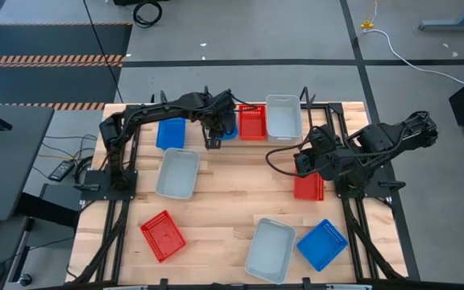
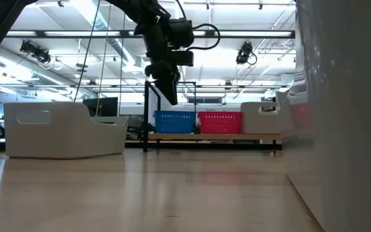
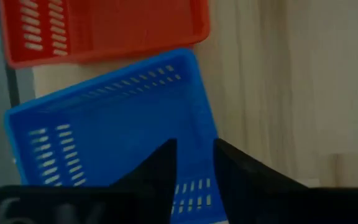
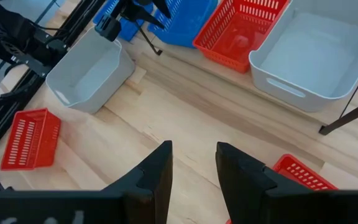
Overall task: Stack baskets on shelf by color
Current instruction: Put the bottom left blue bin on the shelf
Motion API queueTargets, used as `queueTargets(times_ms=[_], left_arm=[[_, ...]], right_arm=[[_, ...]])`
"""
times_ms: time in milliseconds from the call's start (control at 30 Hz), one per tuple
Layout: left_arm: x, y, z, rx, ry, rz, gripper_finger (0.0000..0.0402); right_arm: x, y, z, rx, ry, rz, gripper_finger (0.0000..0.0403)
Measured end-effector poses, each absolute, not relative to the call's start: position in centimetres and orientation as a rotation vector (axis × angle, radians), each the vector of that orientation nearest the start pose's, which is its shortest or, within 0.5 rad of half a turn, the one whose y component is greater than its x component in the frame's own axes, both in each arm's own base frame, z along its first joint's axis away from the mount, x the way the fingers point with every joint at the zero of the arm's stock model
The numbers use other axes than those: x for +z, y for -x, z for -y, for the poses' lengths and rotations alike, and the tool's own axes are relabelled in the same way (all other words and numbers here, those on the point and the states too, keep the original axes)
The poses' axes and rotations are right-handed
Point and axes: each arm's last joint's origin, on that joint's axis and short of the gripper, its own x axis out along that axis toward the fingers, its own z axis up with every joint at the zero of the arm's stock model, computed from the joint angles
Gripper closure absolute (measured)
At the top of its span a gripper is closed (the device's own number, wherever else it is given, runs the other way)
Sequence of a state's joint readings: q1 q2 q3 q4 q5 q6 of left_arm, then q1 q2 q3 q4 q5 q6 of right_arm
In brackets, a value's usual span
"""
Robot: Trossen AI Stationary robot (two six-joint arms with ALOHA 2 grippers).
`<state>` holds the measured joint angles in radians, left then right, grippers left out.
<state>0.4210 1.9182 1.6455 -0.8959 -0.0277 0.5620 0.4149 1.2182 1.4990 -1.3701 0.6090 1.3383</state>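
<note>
On the shelf at the table's far side stand a blue basket, a red basket and a pale grey-white basket, side by side. Another blue basket lies to their left. My left gripper hangs open just above the first blue basket, pointing steeply down, and in the low view the left gripper is clear of the basket's rim. My right gripper stands open high over the table's right side, above a red basket, with nothing between its fingers.
Loose on the wooden table top lie a pale basket left of centre, a red basket near left, a pale basket and a blue basket near right. Thin black shelf posts rise at the far side.
</note>
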Motion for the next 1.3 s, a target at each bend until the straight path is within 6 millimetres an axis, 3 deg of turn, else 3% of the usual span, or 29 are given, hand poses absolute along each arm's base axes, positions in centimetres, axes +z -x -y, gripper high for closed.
queueTargets(times_ms=[233,433,833,1300], left_arm=[[25.4,-36.1,-16.5,0.098,-0.281,-1.275,0.0255],[25.4,-36.2,-16.3,0.066,-0.261,-1.251,0.0253],[25.7,-39.0,-13.2,0.036,-0.351,-1.113,0.0245],[22.7,-39.6,-14.5,0.156,-0.273,-1.208,0.0208]], right_arm=[[39.6,-18.1,-6.1,-0.723,-0.672,-0.653,0.0274],[39.6,-18.1,-6.1,-0.722,-0.669,-0.655,0.0274],[39.6,-18.1,-6.2,-0.718,-0.687,-0.654,0.0274],[39.5,-18.1,-6.3,-0.710,-0.707,-0.665,0.0274]])
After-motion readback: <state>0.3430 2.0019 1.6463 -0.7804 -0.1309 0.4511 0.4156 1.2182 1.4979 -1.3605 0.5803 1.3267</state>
